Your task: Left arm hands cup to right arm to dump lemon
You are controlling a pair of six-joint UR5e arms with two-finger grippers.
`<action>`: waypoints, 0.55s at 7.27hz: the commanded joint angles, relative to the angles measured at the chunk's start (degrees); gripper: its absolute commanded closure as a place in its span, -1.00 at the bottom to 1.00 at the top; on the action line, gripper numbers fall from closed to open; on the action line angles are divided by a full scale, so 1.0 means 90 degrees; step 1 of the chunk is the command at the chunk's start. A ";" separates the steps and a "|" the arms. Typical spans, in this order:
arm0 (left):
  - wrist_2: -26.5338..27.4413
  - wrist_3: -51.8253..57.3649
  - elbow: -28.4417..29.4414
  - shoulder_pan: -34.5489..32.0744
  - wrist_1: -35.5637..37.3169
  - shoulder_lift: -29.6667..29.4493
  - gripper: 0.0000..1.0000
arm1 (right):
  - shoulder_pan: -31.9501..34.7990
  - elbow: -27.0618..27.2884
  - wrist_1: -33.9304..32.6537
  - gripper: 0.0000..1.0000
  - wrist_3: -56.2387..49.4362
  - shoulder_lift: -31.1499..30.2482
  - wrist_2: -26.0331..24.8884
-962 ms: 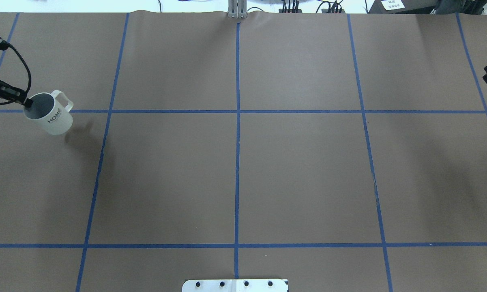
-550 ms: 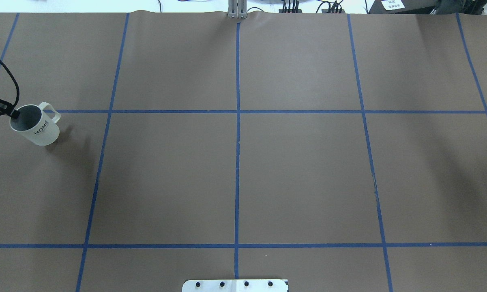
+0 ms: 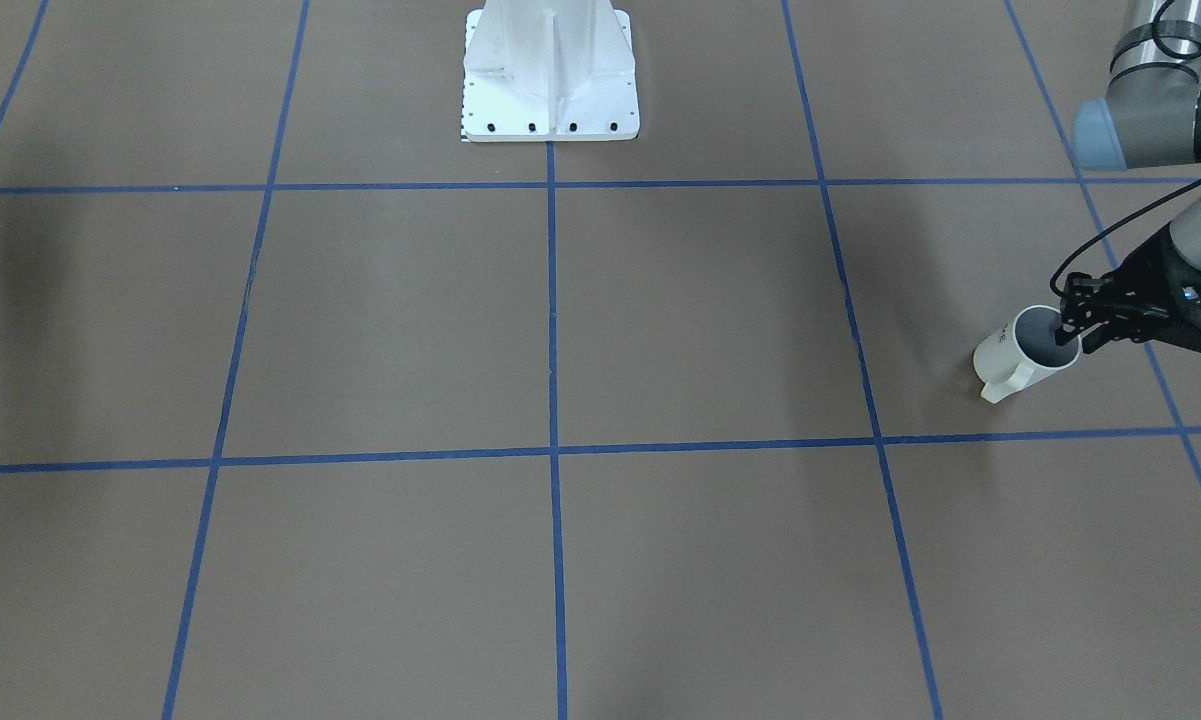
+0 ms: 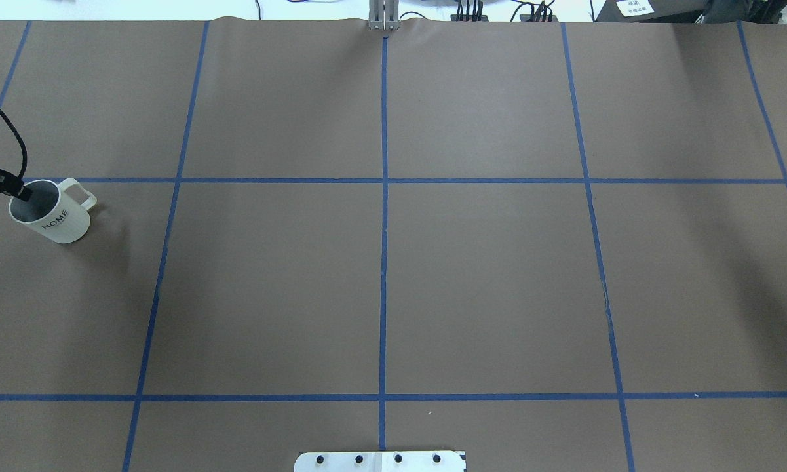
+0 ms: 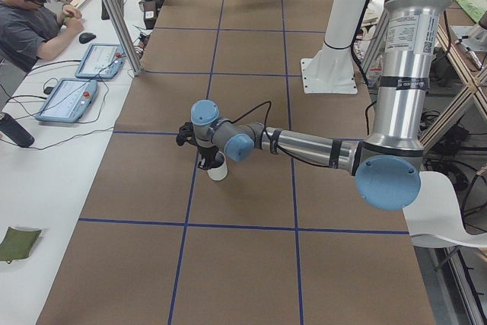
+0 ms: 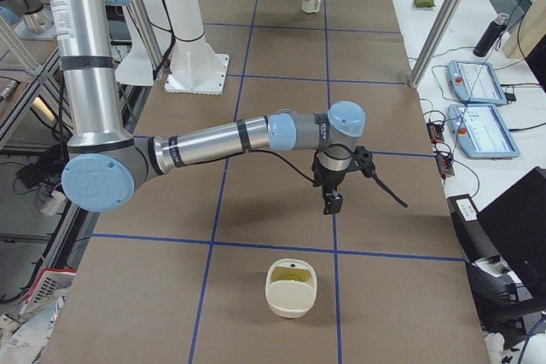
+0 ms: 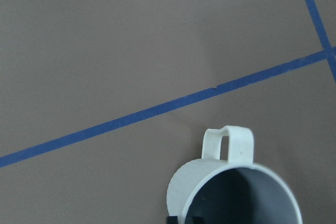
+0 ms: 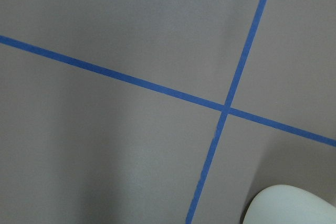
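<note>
Now the cup [image 4: 56, 219] has dropped lower and shifted toward the table's [image 4: 393, 295] left edge, apparently seated, interior empty. The left gripper [image 4: 21, 191] is letting go of its rim. The lemon [image 6: 293, 276] appears to lie in a cream container [image 6: 290, 304] near the right edge, so dumping looks done. Whether the right gripper [image 6: 331, 202] is spread or pressed together cannot be told. Cup lettering: "HOME".

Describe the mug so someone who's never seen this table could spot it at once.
Start from the brown table with its blue tape grid and go to the robot's left end. There the left fingers are letting go of the rim of a white mug. Its loop handle and black "HOME" lettering set it apart from the cream bowl at the other end.
</note>
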 commanded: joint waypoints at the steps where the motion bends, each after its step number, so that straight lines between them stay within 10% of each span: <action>1: -0.0031 0.0004 -0.0047 -0.0192 0.0037 -0.0037 -1.00 | 0.0002 -0.0026 0.0023 -1.00 0.0049 0.0010 -0.0006; 4: -0.0041 0.2406 -0.0057 -0.1496 0.1689 -0.0037 -1.00 | 0.0002 -0.0095 0.0023 -1.00 0.0039 -0.0020 -0.0025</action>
